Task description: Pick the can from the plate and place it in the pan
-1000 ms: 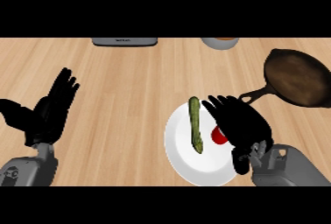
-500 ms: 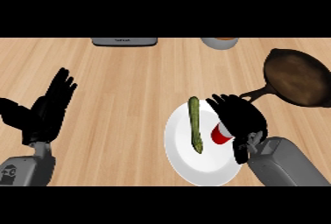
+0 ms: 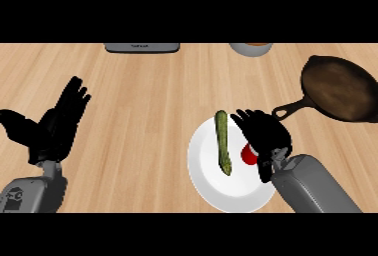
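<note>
wooden worktop (image 3: 148,100) seen from above. a white plate (image 3: 210,185) sits at abt 5 o'clock from centre. on it: a long green vegetable, maybe asparagus (image 3: 222,142), lying lengthwise, & a red can (image 3: 249,154) just beside it at its 3 o'clock, mostly hidden. the right robot hand (image 3: 262,134) is over the can, fingers spread & pointing to abt 11 o'clock, thumb down along the can's 3 o'clock side. fingers look partly open around the can, not yet closed on it; can't tell for sure whether they touch it. the can is on the plate.

dark pan (image 3: 341,89) at 2 o'clock, well apart from the plate, handle pointing back toward the plate. left robot hand (image 3: 55,127) rests open at 9 o'clock, fingers up, holding nothing.

step in hand: likely the grasp. next move calls for closing round the can w/o nudging the asparagus, lifting, then carrying toward 2 o'clock to the pan.
</note>
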Controlling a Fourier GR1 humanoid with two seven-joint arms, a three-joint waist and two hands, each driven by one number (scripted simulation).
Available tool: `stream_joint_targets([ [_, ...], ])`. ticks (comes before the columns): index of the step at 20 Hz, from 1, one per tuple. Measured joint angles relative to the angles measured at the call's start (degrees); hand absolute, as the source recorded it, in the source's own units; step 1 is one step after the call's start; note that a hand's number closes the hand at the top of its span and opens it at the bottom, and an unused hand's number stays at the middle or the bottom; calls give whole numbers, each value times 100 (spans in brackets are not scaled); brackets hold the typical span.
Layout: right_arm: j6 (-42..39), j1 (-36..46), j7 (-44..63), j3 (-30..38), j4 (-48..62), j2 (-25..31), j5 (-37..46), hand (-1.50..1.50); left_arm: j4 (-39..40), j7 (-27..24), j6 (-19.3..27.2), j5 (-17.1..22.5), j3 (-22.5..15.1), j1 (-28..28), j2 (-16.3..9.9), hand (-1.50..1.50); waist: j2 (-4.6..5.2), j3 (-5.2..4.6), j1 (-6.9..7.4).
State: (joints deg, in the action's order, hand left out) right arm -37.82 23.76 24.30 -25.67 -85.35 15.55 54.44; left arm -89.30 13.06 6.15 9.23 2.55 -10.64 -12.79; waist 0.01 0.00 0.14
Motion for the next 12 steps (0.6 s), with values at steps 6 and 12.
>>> stream_joint_targets([
  [6,179,-10,-327,166,405,-256,293,-150,-70,7,-94,-48,115,58,52,0,-1,0,3],
  [12,594,-49,-973,137,888,-302,549,150,-209,77,-86,-119,101,124,159,0,-10,-7,12],
])
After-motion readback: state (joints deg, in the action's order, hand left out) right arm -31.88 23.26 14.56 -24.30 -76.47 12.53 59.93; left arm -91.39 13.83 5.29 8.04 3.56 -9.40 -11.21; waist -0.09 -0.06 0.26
